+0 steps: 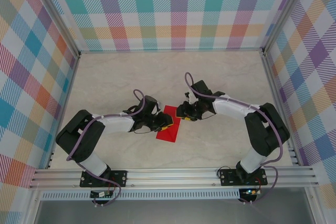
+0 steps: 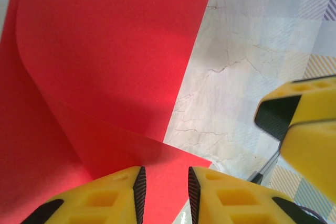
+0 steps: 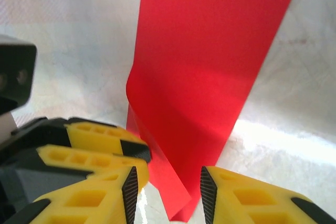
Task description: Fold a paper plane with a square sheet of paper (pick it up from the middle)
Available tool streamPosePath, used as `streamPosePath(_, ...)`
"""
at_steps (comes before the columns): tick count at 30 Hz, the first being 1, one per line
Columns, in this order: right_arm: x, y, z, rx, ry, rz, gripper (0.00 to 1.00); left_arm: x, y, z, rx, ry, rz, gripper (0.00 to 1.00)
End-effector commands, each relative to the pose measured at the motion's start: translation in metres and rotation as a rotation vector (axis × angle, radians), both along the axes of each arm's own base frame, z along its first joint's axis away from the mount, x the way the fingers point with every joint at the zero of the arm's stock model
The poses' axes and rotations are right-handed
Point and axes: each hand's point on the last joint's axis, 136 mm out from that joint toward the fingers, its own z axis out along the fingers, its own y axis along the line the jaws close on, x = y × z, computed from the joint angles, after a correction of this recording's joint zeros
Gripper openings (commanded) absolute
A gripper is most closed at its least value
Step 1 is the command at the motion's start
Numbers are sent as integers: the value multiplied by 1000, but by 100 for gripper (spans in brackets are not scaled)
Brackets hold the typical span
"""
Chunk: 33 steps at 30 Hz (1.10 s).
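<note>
- Red square sheet of paper, folded double, mid-surface; long axis runs near-left to far-right.
- Left hand on its left edge, jaws apart astride the paper.
- Right hand slightly farther, right edge, jaws apart; not as close.

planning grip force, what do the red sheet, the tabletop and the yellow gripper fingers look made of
Red sheet: thin matte paper, judging by how softly it curls and bends.
Tabletop: looks like pale marble-patterned laminate or stone, veined and slightly glossy.
Gripper fingers: probably yellow moulded plastic, with black ribbed pads, likely rubber.
</note>
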Motion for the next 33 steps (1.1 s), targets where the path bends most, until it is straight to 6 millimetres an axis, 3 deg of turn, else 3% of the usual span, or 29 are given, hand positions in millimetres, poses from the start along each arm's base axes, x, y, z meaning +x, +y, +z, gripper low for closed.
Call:
streamPosePath(1, -15, 2, -4, 49, 47, 33, 40, 0, 1, -4, 28, -9, -6, 28)
streamPosePath(18, -29, 19, -19, 114, 120, 101, 33, -1, 2, -5, 33, -6, -2, 25)
streamPosePath(26, -26, 15, -26, 77, 110, 95, 12, 0, -2, 2, 10, -11, -8, 24)
streamPosePath(33, -21, 11, -37, 24, 99, 90, 9, 1, -14, 22, -81, -32, -32, 25)
